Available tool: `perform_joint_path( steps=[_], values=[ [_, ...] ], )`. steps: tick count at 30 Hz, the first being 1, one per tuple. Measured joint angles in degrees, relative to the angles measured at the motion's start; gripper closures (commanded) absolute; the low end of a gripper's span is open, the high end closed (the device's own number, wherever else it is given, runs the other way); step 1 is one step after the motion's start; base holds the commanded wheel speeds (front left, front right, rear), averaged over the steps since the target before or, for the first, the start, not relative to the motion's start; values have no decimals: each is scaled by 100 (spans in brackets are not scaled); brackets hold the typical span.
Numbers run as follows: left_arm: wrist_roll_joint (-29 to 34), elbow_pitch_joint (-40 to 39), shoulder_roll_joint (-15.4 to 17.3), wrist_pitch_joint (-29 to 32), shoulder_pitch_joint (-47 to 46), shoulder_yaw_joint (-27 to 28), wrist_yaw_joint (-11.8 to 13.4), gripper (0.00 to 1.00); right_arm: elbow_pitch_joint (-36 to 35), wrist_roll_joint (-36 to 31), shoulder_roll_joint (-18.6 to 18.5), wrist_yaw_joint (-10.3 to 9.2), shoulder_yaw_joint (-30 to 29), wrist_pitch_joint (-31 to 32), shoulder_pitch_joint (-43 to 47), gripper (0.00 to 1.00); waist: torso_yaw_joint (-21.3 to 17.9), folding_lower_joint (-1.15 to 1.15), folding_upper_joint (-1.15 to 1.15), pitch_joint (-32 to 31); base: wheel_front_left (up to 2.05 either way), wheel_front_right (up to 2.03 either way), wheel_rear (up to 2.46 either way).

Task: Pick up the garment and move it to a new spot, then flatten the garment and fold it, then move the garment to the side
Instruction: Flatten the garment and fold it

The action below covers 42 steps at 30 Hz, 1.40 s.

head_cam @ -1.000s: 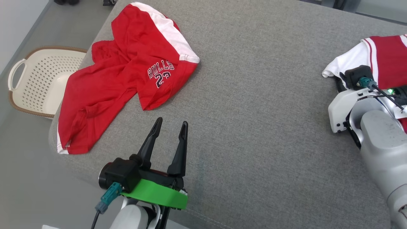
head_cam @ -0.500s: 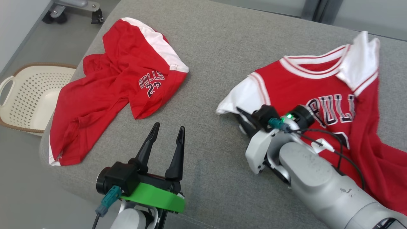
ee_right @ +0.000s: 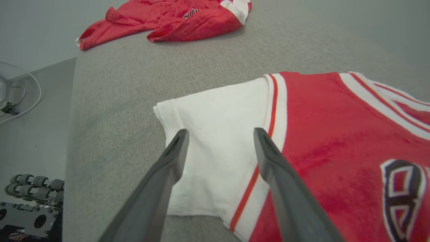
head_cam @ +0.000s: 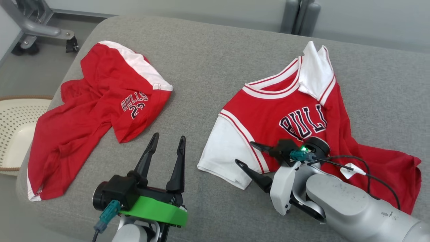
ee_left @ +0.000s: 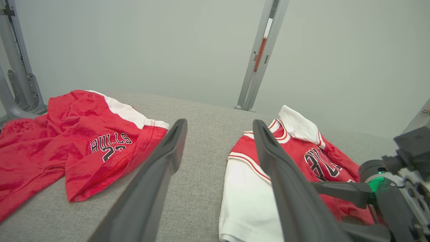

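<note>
The right gripper [head_cam: 244, 153] stands with its two dark fingers spread wide and has hold of nothing. Its fingertips hover low over the white sleeve [head_cam: 225, 151] of the red jersey [head_cam: 268, 114]. In the right wrist view the sleeve lies between and just beyond the fingers, and the red-striped seam runs under the finger on that view's right. Whether the tips touch the cloth cannot be told. The jersey lies face up on the grey cushion [head_cam: 208, 67], spread out ahead of and beside this gripper. Its collar is at the end far from the gripper, its dark lettering is just beyond the wrist, and its rumpled lower body is partly hidden under the pale forearm [head_cam: 352, 208].

The left gripper [head_cam: 169, 136] is likewise wide open and empty, hanging over bare cushion. The jersey's sleeve lies near it on its right, apart from the fingers. A pair of red shorts [head_cam: 94, 114] with a white side stripe lies crumpled ahead and to its left, untouched. Farther left, past the cushion's edge, a pale perforated basket [head_cam: 13, 134] sits on the floor.
</note>
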Motion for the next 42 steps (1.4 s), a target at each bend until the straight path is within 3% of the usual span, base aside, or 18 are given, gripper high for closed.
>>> perform_joint_path(
  steps=[5, 11, 20, 25, 37, 42],
  values=[
    [120, -25, 0, 0, 90, 198, -18, 0, 111, -335, -69, 0, -1028, -135, -6, 0, -360, 0, 0, -136, 0, 0, 0],
    [158, -86, 0, 0, 105, 427, -18, 0, -491, -1384, -53, 0, -3071, -155, 744, 0, -760, 0, 0, -221, 0, 0, 0],
    [120, -133, -1, -1, 107, 794, 18, 0, -1741, -2776, 818, -1, -5792, -155, 2681, 0, -1272, 0, 0, -287, 0, 0, 0],
    [166, -77, -2, 0, 127, 842, 0, 0, -2105, -3199, 1354, 0, -6440, -155, 3249, 0, -1442, 0, 0, -278, 0, 0, 0],
    [227, 29, -1, 0, 171, 827, -113, 0, -1985, -3200, 1596, -1, -7195, -155, 3496, 0, -1639, 0, 0, -249, 0, 0, 0],
    [233, -35, -2, -1, 174, 764, -138, 0, -1491, -2686, 1602, -1, -7374, -155, 3442, 0, -1678, 0, 0, -222, 0, 0, 0]
  ],
)
